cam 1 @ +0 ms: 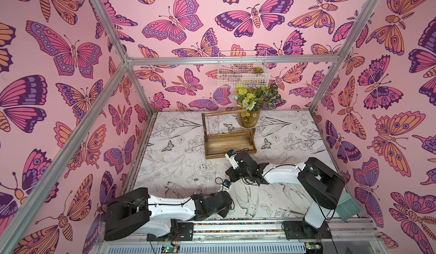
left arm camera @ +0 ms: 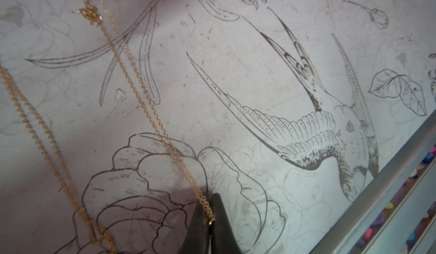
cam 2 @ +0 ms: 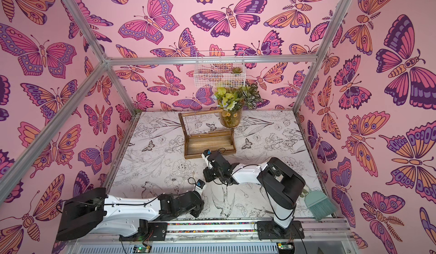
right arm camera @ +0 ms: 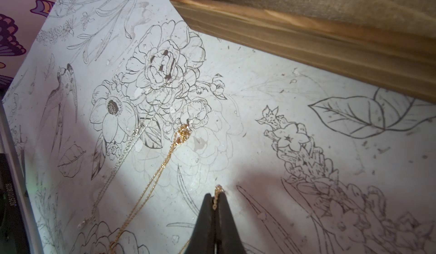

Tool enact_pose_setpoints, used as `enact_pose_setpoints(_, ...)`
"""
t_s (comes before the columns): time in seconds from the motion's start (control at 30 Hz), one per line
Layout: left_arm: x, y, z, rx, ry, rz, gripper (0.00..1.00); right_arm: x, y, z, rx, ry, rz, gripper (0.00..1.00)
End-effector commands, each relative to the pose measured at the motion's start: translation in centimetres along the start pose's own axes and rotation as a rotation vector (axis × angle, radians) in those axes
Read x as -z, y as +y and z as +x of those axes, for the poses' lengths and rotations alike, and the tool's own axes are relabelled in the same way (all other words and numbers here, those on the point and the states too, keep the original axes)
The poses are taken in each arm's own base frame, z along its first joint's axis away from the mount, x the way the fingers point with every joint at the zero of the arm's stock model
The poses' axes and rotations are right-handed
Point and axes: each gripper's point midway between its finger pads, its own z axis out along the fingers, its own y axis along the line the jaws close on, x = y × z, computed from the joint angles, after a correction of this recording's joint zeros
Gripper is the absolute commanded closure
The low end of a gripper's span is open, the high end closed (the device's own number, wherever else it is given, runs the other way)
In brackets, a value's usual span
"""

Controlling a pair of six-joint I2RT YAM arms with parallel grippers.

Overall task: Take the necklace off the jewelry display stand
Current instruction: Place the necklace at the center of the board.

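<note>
The left jaws are pinching tight on the fine gold necklace, and the right jaws are clamping gold chain as well, with its strands trailing loose over the surface in front of the jewelry display stand. The stand is sitting upright toward the back, just beyond the right arm. A thin silver chain is lying beside the gold one.

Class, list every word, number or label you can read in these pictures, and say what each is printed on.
"0251018028", leading character unclear: on the black housing seen in the right wrist view.
Lettering on the white label at the left arm's wrist: too blurred to read.
</note>
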Motion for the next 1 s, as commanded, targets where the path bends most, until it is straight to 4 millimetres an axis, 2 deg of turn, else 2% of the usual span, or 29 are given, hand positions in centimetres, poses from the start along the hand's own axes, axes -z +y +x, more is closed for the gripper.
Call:
enact_pose_setpoints(0.0, -0.3, 0.7, 1.0, -0.001, 0.034, -0.036, 1.0, -0.4, 0.1, -0.8, 0.008, -0.011, -0.009, 1.0)
enact_pose_setpoints(0.97, 0.1, 0.8, 1.7, 0.012, 0.03, -0.035, 1.0, -1.7, -0.7, -1.1, 0.029, 0.007, 0.033, 1.0)
